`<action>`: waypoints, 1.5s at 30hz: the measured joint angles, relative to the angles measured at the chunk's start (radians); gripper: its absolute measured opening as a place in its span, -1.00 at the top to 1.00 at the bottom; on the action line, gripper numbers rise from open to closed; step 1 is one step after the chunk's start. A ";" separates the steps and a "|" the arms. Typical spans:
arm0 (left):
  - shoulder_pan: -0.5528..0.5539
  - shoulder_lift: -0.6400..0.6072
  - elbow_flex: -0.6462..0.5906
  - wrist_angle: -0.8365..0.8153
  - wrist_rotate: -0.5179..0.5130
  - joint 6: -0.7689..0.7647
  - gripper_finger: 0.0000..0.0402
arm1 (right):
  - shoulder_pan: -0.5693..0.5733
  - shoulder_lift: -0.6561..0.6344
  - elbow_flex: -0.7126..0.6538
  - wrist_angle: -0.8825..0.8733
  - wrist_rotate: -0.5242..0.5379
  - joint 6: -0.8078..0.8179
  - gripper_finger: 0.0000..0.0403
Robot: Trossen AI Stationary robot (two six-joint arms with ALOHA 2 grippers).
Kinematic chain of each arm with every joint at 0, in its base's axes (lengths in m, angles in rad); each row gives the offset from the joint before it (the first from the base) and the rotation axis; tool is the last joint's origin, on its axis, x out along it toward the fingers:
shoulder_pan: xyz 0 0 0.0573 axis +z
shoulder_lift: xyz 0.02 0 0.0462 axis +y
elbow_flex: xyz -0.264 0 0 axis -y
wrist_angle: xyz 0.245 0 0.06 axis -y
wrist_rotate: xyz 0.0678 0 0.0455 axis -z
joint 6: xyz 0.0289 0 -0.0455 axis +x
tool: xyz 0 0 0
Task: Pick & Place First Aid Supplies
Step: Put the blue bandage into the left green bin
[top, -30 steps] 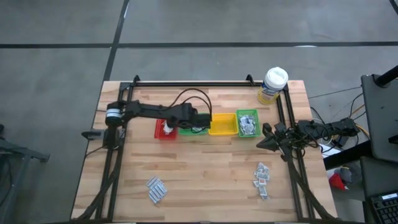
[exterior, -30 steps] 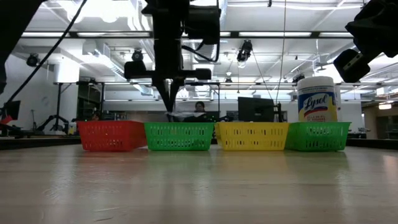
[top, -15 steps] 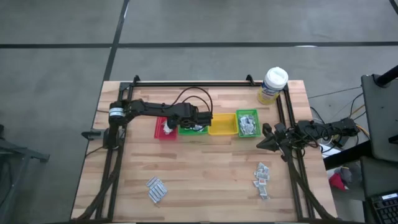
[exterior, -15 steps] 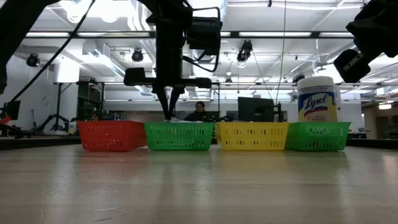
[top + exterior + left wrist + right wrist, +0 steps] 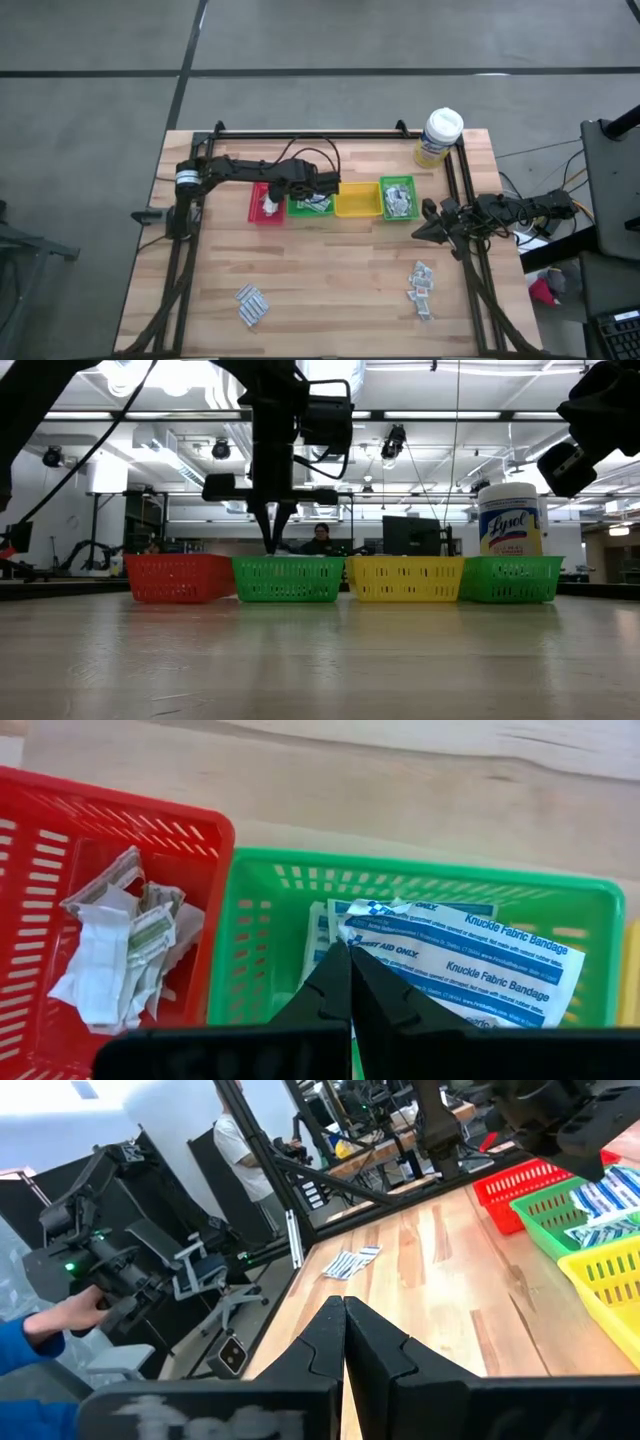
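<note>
My left gripper is shut and points steeply down into the left green bin. It is shut on a white-blue knuckle bandage sachet, which lies on top of others like it. The red bin beside it holds crumpled white pads. Loose first aid supplies lie in two heaps near the front edge, one on the left and one on the right. My right gripper is shut and level at the table's right side, holding nothing. My left gripper pinches the bandage sachet by its crumpled end at the very fingertips, coming from above and pointing steeply down. The sachet stretches away from the fingers across the bin. Its far end rests on the sachets beneath.
The row of bins at mid-table runs on with a yellow bin and a second green bin that holds sachets. A yellow wipes tub stands at the far right corner. Black frame rails run along the table's edges. A person's blue sleeve shows beyond the table.
My left gripper has moved a little toward the table's far edge and sunk slightly into the left green bin, rolling somewhat as it went. It has stayed shut. The sachet has gone down with it behind the bin's rim.
</note>
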 joint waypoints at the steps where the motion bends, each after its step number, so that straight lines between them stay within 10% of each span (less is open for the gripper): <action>1: 0.001 0.000 -0.003 0.001 0.000 0.001 1.00 | 0.000 0.000 0.000 0.000 0.000 0.000 0.96; 27: 0.006 0.001 -0.112 0.166 -0.003 0.132 0.98 | 0.000 0.000 0.000 0.000 0.001 0.000 0.96; 45: 0.006 -0.014 -0.091 0.157 0.034 0.236 0.38 | 0.000 0.000 0.000 0.002 0.003 0.000 0.96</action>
